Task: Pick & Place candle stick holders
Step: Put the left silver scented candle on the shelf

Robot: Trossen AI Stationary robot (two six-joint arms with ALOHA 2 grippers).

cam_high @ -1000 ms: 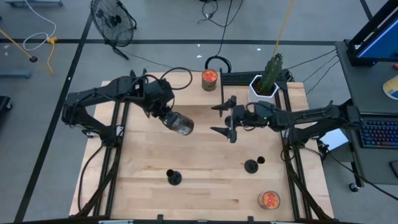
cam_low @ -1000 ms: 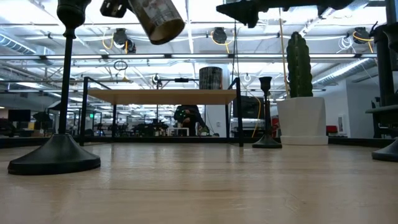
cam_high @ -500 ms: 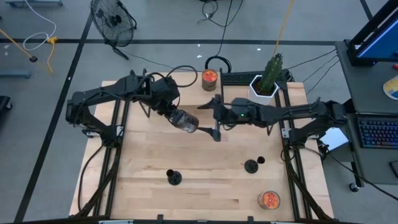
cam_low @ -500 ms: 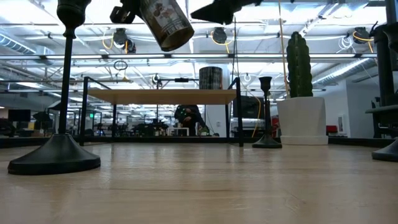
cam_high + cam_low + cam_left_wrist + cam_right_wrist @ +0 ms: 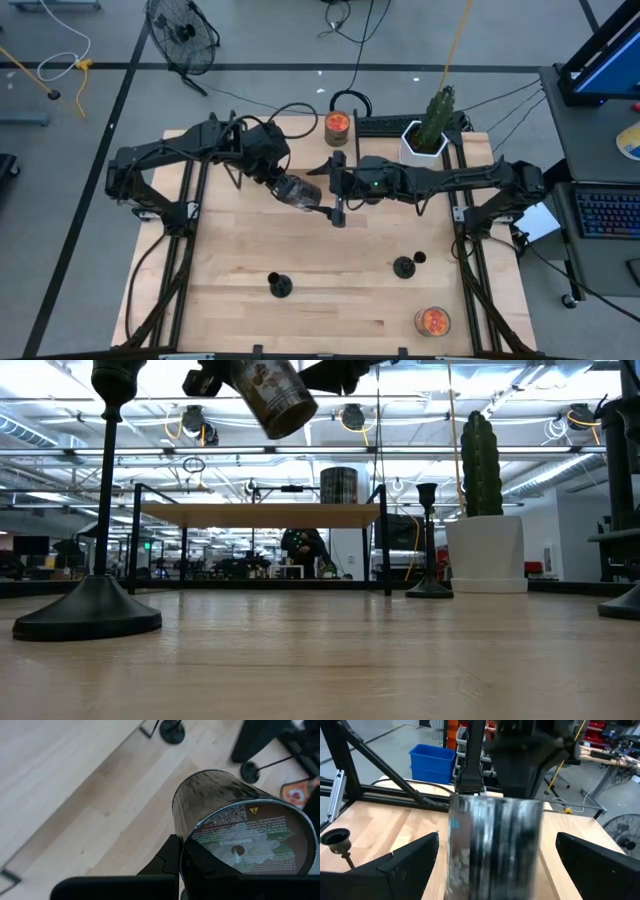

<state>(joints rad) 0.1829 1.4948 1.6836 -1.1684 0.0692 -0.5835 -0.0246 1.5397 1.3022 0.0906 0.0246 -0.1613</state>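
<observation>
Left gripper (image 5: 283,182) is clamped on a dark glass jar (image 5: 299,192), held tilted above the tabletop's middle, apparently presented for handover. Your right gripper (image 5: 332,188) meets it, fingers spread either side. The jar's contents can't be made out. Candle stick holders (image 5: 279,286) (image 5: 403,266) wait untouched toward the near edge.

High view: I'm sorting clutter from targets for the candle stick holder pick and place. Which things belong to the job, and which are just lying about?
Job:
left holder
right holder
far holder

Not the job:
dark jar, held above the table by the left gripper, with the right gripper open around it
two orange jars
potted cactus
</observation>
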